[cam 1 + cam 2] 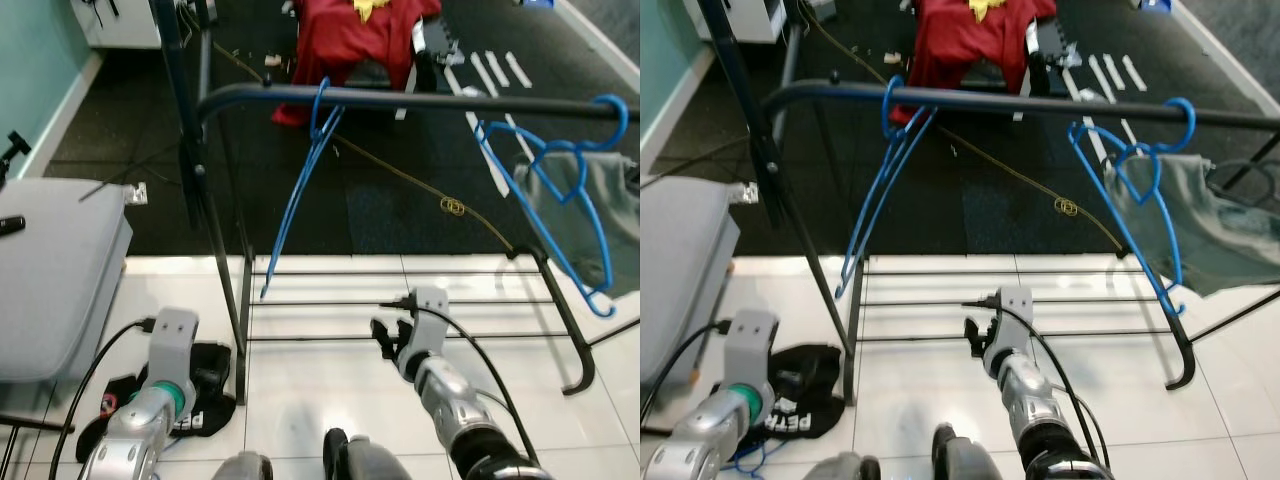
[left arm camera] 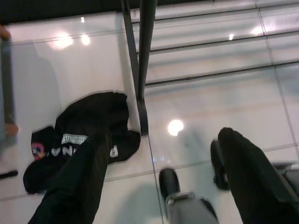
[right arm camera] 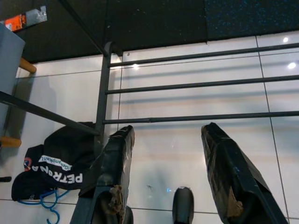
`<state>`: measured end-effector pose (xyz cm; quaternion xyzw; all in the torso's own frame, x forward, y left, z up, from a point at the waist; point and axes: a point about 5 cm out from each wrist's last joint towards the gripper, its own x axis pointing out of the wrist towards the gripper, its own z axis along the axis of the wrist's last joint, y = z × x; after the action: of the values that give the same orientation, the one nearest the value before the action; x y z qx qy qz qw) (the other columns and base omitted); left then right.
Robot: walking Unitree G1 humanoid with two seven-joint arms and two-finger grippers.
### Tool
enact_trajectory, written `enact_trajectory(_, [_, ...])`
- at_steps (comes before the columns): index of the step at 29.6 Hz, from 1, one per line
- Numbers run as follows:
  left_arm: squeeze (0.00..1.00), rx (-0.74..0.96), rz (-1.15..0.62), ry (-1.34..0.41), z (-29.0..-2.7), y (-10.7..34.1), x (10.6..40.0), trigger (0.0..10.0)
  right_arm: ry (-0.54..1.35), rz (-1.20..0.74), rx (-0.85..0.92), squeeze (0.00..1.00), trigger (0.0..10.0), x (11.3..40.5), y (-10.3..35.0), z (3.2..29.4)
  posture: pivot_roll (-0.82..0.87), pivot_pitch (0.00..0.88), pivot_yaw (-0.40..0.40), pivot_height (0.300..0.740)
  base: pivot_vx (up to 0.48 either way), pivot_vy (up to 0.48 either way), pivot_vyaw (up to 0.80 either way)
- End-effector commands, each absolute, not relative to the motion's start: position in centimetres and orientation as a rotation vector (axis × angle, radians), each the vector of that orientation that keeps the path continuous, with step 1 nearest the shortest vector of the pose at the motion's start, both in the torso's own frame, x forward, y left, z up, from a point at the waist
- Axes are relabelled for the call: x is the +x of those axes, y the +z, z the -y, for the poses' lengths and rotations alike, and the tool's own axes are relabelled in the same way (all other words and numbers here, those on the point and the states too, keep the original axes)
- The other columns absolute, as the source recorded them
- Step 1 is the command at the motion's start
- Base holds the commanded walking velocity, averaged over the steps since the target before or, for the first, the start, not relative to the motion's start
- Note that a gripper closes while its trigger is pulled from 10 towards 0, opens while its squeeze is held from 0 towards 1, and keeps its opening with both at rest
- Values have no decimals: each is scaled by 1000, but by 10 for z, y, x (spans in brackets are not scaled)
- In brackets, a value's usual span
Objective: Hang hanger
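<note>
A black clothes rail (image 1: 420,99) crosses in front of me at chest height. One bare blue hanger (image 1: 300,190) hangs on it left of the middle. A second blue hanger (image 1: 556,190) hangs at the right end with a grey garment (image 1: 600,200) behind it. On the white tiles by the rack's left post lies a black garment (image 1: 805,400), with part of another blue hanger (image 3: 46,205) sticking out from under it. My left gripper (image 2: 161,135) is low above that garment, open and holding nothing. My right gripper (image 3: 167,129) is open over the rack's floor bars (image 3: 196,84).
A grey padded bench (image 1: 50,270) stands at the left. Beyond the rail, a red cloth (image 1: 350,40) is draped over a seat on the dark carpet (image 1: 400,210), where a yellow cord (image 1: 450,205) trails. The rack's foot (image 1: 580,370) curves out at the right. My feet (image 2: 170,184) stand on the tiles.
</note>
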<state>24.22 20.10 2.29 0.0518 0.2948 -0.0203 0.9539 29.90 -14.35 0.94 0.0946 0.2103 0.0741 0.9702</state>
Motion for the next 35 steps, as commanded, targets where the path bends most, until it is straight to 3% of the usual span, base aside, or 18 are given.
enact_trajectory(1, [0, 105, -651, -47, -199, 9, 236, 10000, 146, -448, 189, 0, 10000, 293, 3, 146, 14, 74, -9, 740, 0, 0, 0])
enact_trajectory(9, [0, 41, -670, 41, -199, -5, 239, 10000, 191, -445, 180, 0, 10000, 295, 5, 140, 18, 66, -24, 740, 0, 0, 0])
enact_trajectory(19, [0, 92, -624, -23, -188, -3, 249, 10000, 195, -433, 174, 0, 10000, 300, 10, 141, 2, 77, -9, 740, 0, 0, 0])
enact_trajectory(23, [0, -72, -529, -70, -178, 9, 265, 10000, 149, -419, 182, 0, 10000, 302, 13, 151, -19, 90, 6, 740, 0, 0, 0])
enact_trajectory(27, [0, -97, -548, -55, -176, 10, 271, 10000, 145, -416, 184, 0, 10000, 303, 15, 152, -19, 104, 10, 740, 0, 0, 0])
enact_trajectory(35, [0, 0, -580, 11, -183, 3, 273, 10000, 150, -432, 180, 0, 10000, 303, 13, 150, -6, 93, 2, 740, 0, 0, 0])
